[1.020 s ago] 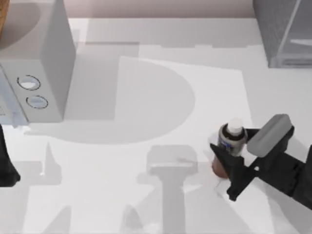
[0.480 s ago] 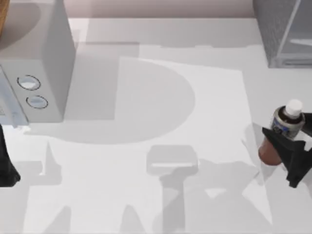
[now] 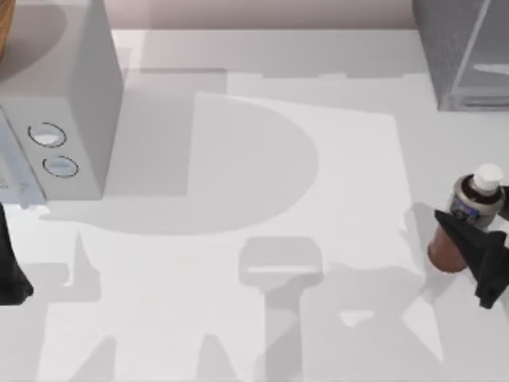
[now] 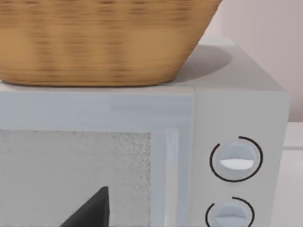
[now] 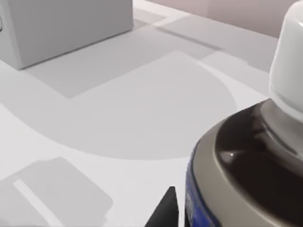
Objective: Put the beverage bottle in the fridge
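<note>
The bottle is at the counter's right edge, tilted, white cap uppermost, its reddish lower body nearest the surface. The right gripper has its dark jaws closed on the bottle from the right side; the right wrist view looks straight onto its shoulder and cap. The fridge stands in the far right corner, apart from the bottle. The left gripper sits at the left edge, jaws' state unclear, facing the microwave, which carries a basket.
</note>
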